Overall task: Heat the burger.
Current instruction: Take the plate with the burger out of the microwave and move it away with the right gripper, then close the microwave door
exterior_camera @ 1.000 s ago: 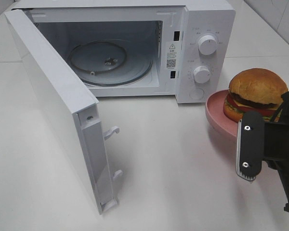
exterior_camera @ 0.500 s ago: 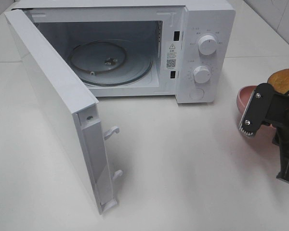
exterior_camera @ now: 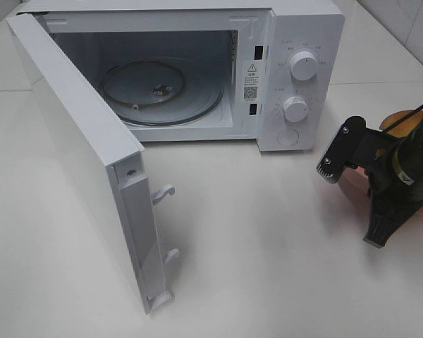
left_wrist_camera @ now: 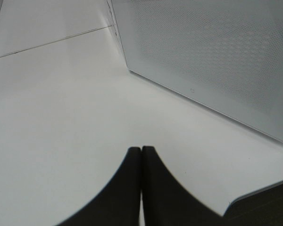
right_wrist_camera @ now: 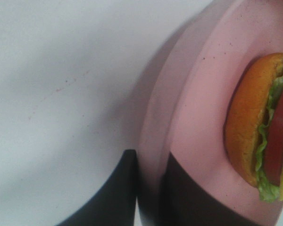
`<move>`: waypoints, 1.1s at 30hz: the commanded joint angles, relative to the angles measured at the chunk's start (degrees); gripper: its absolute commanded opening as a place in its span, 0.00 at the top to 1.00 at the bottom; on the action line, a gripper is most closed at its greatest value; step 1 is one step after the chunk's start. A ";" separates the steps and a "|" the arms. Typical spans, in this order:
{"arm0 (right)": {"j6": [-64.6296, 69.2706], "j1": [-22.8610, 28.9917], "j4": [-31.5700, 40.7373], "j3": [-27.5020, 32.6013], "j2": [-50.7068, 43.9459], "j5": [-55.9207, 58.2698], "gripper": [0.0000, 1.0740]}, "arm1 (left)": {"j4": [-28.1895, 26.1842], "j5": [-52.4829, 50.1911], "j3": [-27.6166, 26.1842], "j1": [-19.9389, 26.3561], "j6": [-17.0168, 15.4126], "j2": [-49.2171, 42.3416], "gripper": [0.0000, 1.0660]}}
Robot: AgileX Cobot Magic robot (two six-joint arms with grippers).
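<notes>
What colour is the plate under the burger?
Pink. The plate shows best in the right wrist view.

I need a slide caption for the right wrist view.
Right gripper clamps the pink plate rim; burger rests on it.

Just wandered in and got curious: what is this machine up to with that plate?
The right pincer is clamped on the rim of the pink plate, which carries the burger. The microwave stands with its door wide open and nothing on its glass turntable. The left pincer is shut and holds nothing.
</notes>
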 commanded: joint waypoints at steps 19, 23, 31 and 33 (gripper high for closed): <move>6.07 -0.06 7.73 -2.41 3.61 1.15 0.57 | -0.34 -0.69 0.17 0.23 -0.34 -1.20 1.00; 6.13 -0.06 11.06 -2.41 3.21 1.78 0.49 | -0.34 -0.69 0.17 0.23 -0.34 -1.20 1.00; 7.22 -0.06 23.32 -5.96 -0.52 5.16 0.47 | -0.34 -0.69 0.17 0.23 -0.34 -1.20 1.00; 7.16 -0.06 26.93 -7.51 -1.09 7.33 0.44 | -0.34 -0.69 0.17 0.23 -0.34 -1.20 1.00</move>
